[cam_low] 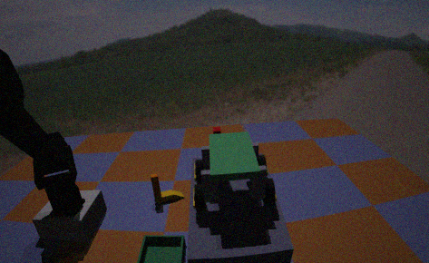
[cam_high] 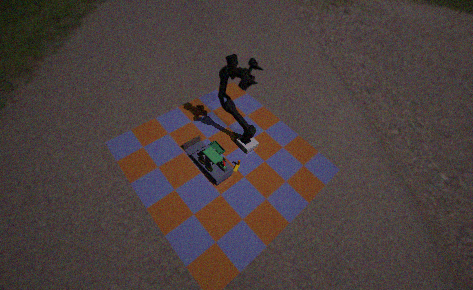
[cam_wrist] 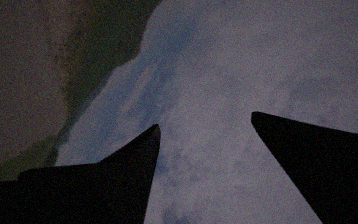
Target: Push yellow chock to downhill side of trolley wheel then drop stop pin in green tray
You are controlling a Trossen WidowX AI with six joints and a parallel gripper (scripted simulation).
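The trolley (cam_high: 213,153) (cam_low: 232,154) with its green top stands on the grey ramp (cam_high: 223,178) (cam_low: 253,256). The red head of the stop pin (cam_high: 224,163) (cam_low: 217,130) shows at the trolley's far end in the exterior view; its shaft is hidden. The yellow chock (cam_high: 236,168) (cam_low: 170,196) stands on the mat beside the ramp, off the wheels, its orange handle (cam_low: 155,183) upright. The green tray (cam_low: 164,237) lies beside the ramp on the arm's side. My gripper (cam_high: 259,75) (cam_wrist: 204,122) is open and empty, high above the mat and away from all of these; the exterior view does not show it.
The arm's pale base block (cam_high: 249,145) (cam_low: 92,206) stands on the checkered mat (cam_high: 219,217) (cam_low: 312,190), on the same side of the ramp as the chock and tray. The wrist view shows only sky and distant ground beyond the fingers.
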